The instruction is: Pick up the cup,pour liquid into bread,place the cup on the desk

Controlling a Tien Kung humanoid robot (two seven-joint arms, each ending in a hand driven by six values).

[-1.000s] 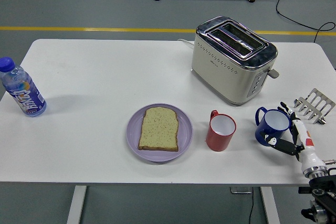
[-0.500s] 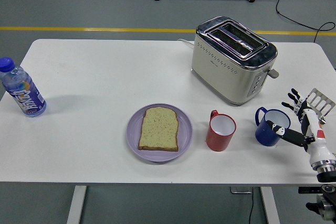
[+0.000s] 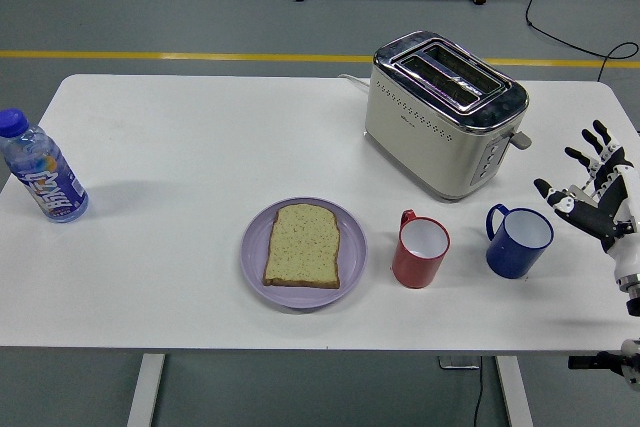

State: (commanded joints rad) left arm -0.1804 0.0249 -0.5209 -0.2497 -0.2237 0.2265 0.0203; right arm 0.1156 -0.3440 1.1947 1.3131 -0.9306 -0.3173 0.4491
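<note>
Grey floor with a yellow line runs behind the white table (image 3: 180, 127), which fills most of the head view. Taking the toaster (image 3: 445, 112) as the landmark: it stands on the table toward the far right, cream-sided with a chrome top and two open slots. Just in front of the toaster and slightly left stands the red cup (image 3: 420, 251), upright, its white inside showing, handle turned toward the far side. To the front right of the toaster stands the blue cup (image 3: 519, 242), also upright on the table, its handle pointing left toward the red cup; the two cups are near each other but apart. Well to the front left of the toaster lies the purple plate (image 3: 350, 252), carrying one slice of bread (image 3: 303, 244) flat in its middle. Far to the left of the toaster, near the table's left edge, a water bottle (image 3: 40, 170) with a blue cap stands upright.

To the right of the toaster, beyond the blue cup, the right hand (image 3: 592, 192) is raised with its fingers (image 3: 598, 134) spread wide, grasping nothing and clear of the cup.
</note>
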